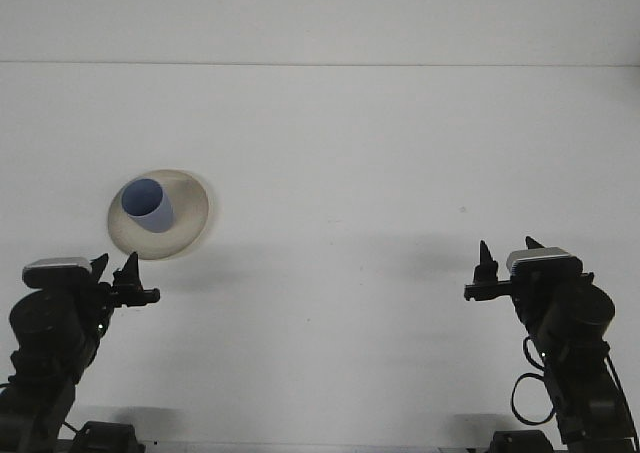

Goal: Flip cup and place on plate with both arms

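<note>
A plain white table (340, 153) spreads out in front of me, bearing one beige plate (190, 213) with one blue cup (148, 204) standing in it, mouth up. My left gripper (115, 269) and right gripper (506, 250) both hang low near the front edge, fingers parted, holding nothing.

White table (340, 153) fills nearly the whole view; surface matte, plain, unmarked apart from one tiny dark speck (462, 210) right of centre. Far edge runs straight across the top, meeting a pale grey-white wall (320, 13) behind. Soft grey shadows lie along the near edge at both corners.
</note>
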Available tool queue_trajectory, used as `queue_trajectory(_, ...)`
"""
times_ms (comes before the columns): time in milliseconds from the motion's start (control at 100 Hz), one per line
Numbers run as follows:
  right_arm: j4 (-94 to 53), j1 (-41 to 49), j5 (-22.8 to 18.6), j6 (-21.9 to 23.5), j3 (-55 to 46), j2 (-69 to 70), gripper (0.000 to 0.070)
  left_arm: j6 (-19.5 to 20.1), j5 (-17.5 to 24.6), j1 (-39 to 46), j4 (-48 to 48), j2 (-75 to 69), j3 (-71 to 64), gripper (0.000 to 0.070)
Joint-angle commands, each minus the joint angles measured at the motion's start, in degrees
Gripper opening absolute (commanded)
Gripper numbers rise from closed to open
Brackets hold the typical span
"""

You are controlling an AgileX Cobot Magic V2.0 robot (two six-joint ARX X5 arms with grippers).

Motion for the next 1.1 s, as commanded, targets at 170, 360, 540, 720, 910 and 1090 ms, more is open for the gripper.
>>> queue_trajectory(170,0.6,0.2,0.0,-0.6,0.2,0.2,0.0491,0.1,0.0,-0.2,8.2,-5.9,-7.8,0.0306)
queue_trajectory(360,0.6,0.2,0.0,-0.6,0.2,0.2,0.0491,0.0,0.0,-0.2,9.4,-5.7,-7.9,0.0306)
queue_trajectory(540,0.6,0.2,0.0,-0.6,0.2,0.2,0.0473,0.0,0.0,-0.2,9.4,-5.7,-7.9,0.0295)
queue_trajectory(720,0.5,0.2,0.0,-0.6,0.2,0.2,0.0138,0.0,0.0,-0.2,9.4,-5.7,-7.9,0.0114)
queue_trajectory(910,0.5,0.2,0.0,-0.6,0.2,0.2,0.0005,0.0,0.0,-0.2,9.3,-5.7,-7.9,0.0009)
queue_trajectory(1090,0.6,0.2,0.0,-0.6,0.2,0.2,0.0005,0.1,0.0,-0.2,9.3,-5.8,-7.9,0.0011)
